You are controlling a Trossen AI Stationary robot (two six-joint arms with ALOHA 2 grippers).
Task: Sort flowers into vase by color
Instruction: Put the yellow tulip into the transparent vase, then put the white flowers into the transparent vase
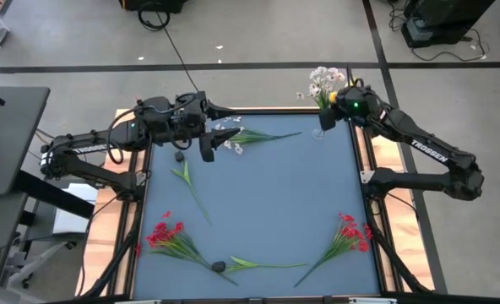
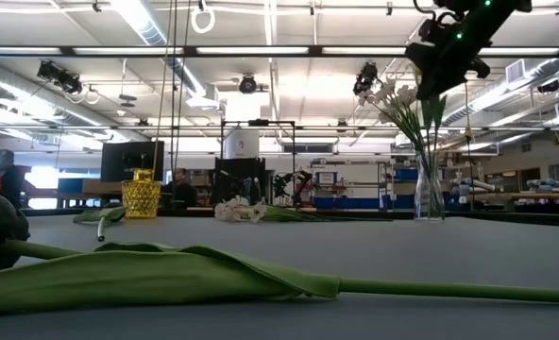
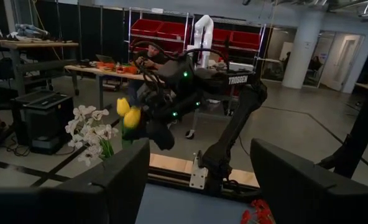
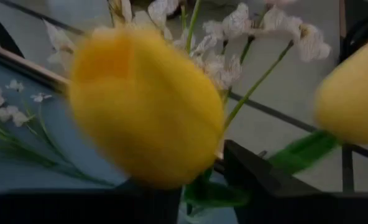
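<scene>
My right gripper [image 1: 333, 101] is opening around a spray of yellow buds [image 3: 128, 113] beside the clear vase [image 2: 429, 194] at the table's far right corner. White blossoms [image 1: 324, 80] stand in that vase. My left gripper [image 1: 208, 145] is open at the far left, over the table next to a white-pinkish spray [image 1: 246, 138] lying flat. Red sprays lie at the near left [image 1: 167, 238] and near right [image 1: 351, 232]. A dark bloom [image 1: 219, 267] with its green stem lies by the near edge. A yellow vase [image 2: 141, 196] stands at the far left. My right gripper is letting go of the yellow spray's green stem [image 4: 202, 191] just below the buds [image 4: 147, 106], between the two fingers. The spray is lifted clear of the table. Its buds stand over the fingers, close to the white blossoms [image 4: 234, 28]; a leaf [image 2: 436, 109] hangs below the gripper.
A leafy green stem [image 1: 187, 181] lies left of centre, with a small dark bloom at its end. The table's blue middle [image 1: 275, 194] holds nothing. Wooden rails [image 1: 115, 211] border both sides. People sit at benches in the room behind.
</scene>
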